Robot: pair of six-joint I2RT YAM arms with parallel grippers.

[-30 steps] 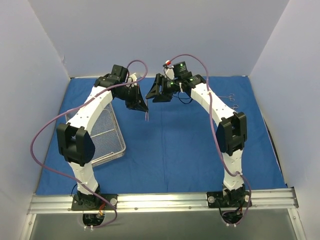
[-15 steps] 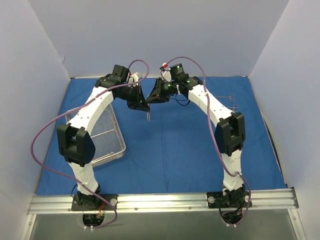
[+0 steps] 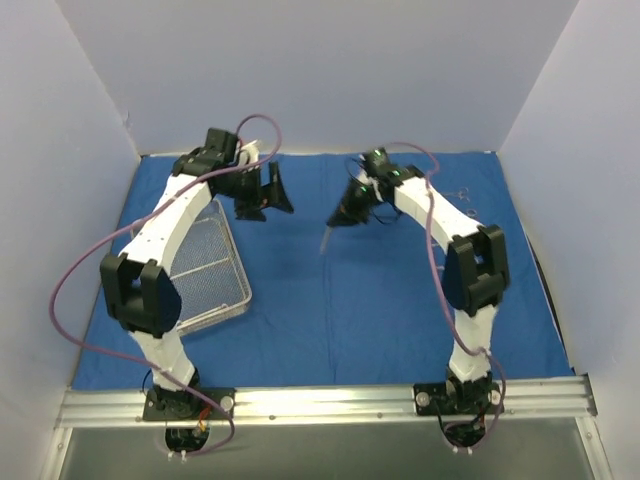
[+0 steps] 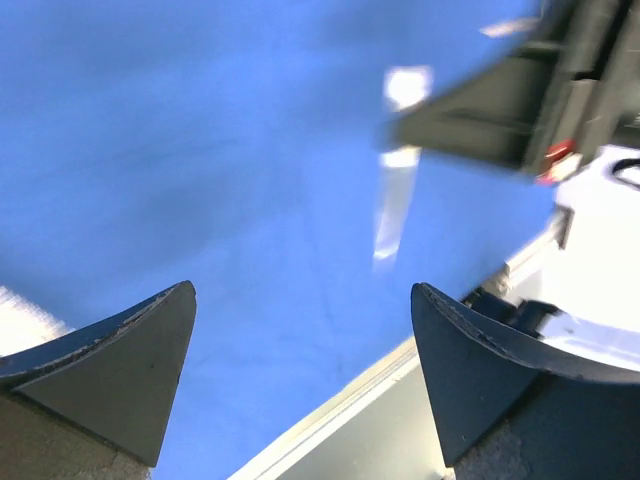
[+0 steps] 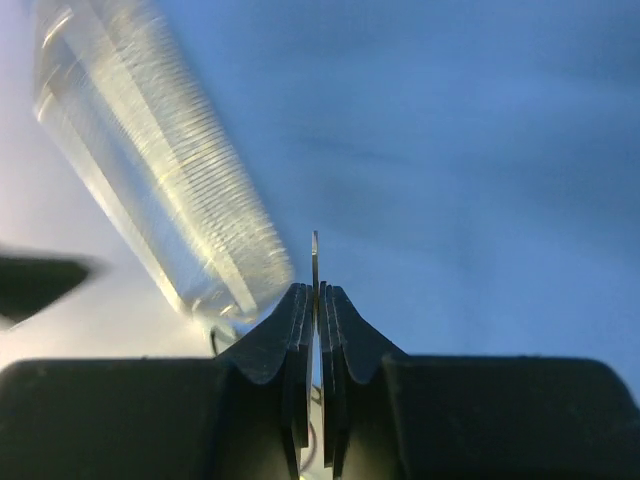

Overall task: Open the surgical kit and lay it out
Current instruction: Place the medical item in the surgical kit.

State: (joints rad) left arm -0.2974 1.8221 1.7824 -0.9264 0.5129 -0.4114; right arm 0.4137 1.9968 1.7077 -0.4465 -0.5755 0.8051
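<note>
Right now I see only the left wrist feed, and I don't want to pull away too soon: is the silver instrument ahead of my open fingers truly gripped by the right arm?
Observer: Yes. In the right wrist view the right gripper is shut on a thin edge of the instrument.
Operator: How does it hang?
Observer: In the overhead picture it slants toward the lower left from the right gripper, apart from the left gripper.
Operator: And the tray?
Observer: The wire-mesh tray lies on the blue cloth at the left, partly under the left arm.
</note>
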